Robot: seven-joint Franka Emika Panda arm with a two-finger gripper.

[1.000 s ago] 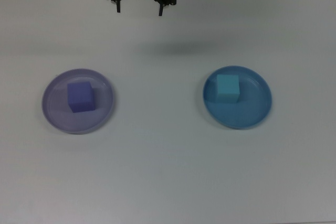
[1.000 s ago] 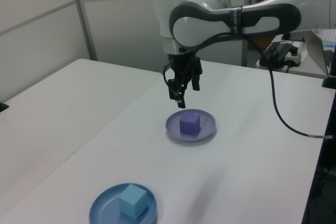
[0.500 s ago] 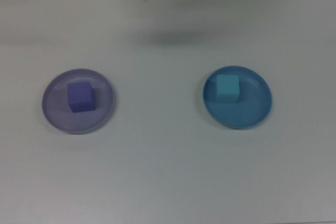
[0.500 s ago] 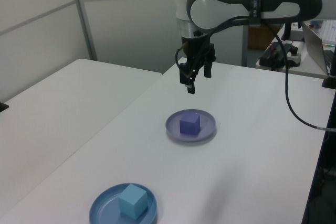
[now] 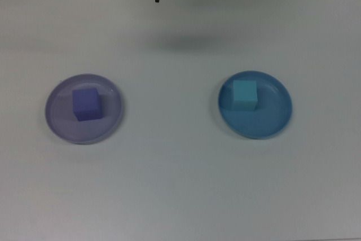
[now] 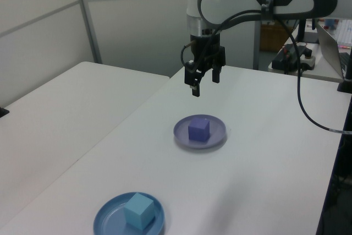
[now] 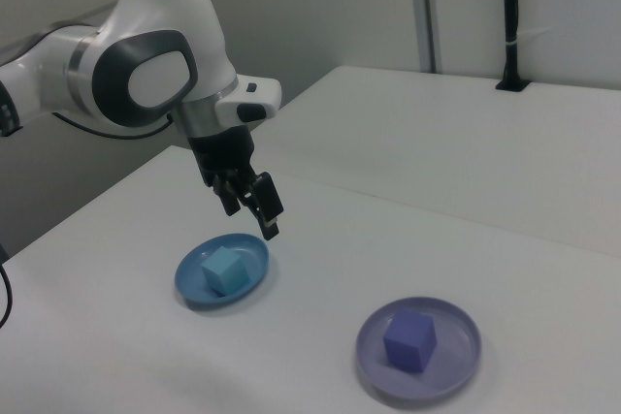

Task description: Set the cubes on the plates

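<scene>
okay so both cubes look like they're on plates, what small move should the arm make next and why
Probably just lift clear and stop. The purple cube sits on the lavender plate, the turquoise cube on the blue plate, and the gripper hangs open and empty above the table.

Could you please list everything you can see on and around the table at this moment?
purple-blue cube: one, purple-blue, resting on the lavender plate.
turquoise cube: one, light turquoise, resting on the blue plate, toward its far-left part in the top view.
lavender plate: one, pale lavender, on the top view's left.
blue plate: one, medium blue, on the top view's right.
table: one, white, under both plates.
second table: one, white, on the left view's left.
black cable: one, hanging from the arm.
gripper: one, black, open, empty, raised above the table beyond the plates.
</scene>
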